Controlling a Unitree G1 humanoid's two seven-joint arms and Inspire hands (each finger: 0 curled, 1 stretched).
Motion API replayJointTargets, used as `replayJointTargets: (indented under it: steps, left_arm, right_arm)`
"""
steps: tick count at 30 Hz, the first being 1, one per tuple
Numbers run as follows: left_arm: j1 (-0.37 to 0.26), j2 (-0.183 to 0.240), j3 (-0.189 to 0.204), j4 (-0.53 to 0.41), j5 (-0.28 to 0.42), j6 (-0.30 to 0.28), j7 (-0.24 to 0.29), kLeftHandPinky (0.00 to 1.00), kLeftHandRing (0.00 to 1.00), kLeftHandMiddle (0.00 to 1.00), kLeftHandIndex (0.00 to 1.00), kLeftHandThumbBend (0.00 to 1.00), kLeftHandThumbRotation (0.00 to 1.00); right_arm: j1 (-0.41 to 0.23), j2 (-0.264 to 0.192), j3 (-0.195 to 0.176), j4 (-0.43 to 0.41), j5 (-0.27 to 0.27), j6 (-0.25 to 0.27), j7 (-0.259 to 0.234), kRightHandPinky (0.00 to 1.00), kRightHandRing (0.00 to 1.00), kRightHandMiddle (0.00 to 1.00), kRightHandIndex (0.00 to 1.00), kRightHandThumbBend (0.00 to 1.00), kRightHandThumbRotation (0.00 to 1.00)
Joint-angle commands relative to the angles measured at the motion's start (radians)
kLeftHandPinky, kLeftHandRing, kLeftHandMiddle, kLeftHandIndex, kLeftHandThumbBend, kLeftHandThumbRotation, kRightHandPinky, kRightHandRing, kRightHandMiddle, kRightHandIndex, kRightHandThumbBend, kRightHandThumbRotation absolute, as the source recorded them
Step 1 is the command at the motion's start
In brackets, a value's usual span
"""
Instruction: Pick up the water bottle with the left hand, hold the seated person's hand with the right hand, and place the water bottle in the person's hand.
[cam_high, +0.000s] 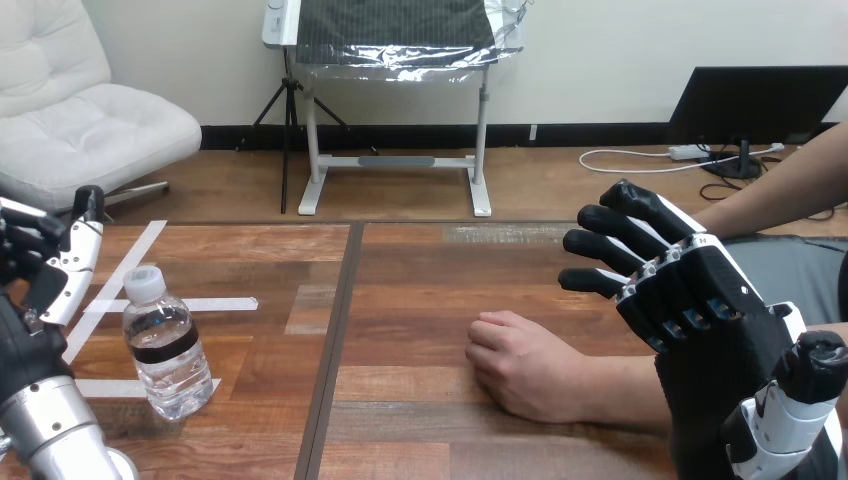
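The left arm comes up from the near left corner, its silver forearm slanting toward the left edge. The left hand is held upright at that edge with its palm turned to the right. One white-shelled finger points straight up, and the others are loosely curled and hold nothing. At the near right, the right hand is raised with its palm facing up. Its fingers reach out to the far left, spread and only slightly bent. Its thumb stands apart on the near side.
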Motion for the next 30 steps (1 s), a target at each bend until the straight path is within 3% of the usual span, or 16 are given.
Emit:
replayJointTargets:
  steps: [1,5,13,30]
  left_arm:
    - [-0.039,0.012,-0.01,-0.053,-0.042,0.012,-0.062,0.19,0.28,0.35,0.38,0.66,0.38]
    - [-0.033,0.013,-0.011,-0.064,-0.058,0.03,-0.094,0.32,0.44,0.49,0.48,0.68,0.42]
    - [-0.02,0.012,-0.011,-0.098,-0.064,0.067,-0.133,0.49,0.6,0.61,0.6,0.71,0.47]
    - [-0.005,0.015,-0.01,-0.137,-0.059,0.101,-0.169,0.62,0.72,0.73,0.71,0.76,0.54]
  right_arm:
    - [-0.033,0.009,0.0,-0.012,0.002,-0.009,-0.001,0.7,0.78,0.8,0.81,0.94,0.99]
    - [-0.032,0.009,0.0,-0.011,0.001,-0.01,-0.001,0.7,0.79,0.8,0.81,0.94,0.99]
    - [-0.032,0.01,0.0,-0.011,0.003,-0.01,-0.001,0.7,0.78,0.8,0.81,0.94,0.99]
    - [-0.03,0.009,0.002,-0.016,0.0,-0.01,-0.001,0.7,0.78,0.8,0.81,0.93,0.99]
